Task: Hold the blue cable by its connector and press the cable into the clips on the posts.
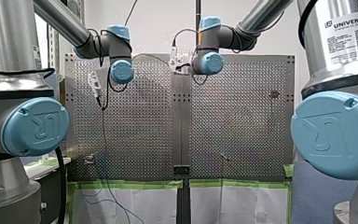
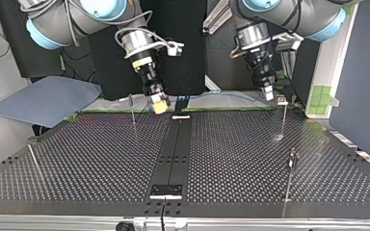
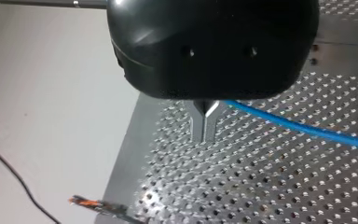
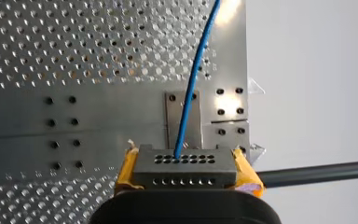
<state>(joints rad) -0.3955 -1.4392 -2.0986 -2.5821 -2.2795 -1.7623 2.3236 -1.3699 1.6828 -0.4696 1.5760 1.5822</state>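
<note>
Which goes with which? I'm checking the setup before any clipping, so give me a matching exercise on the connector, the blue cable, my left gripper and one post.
Things:
1. connector
2. blue cable
3. left gripper
4. post

States:
A. stands upright on the perforated table
B. metal fingertips together
C. clamped between the yellow pads of the right gripper
D. comes out of a hole in the dark block and runs away over the table

Pairs: 1-C, 2-D, 3-B, 4-A
</note>
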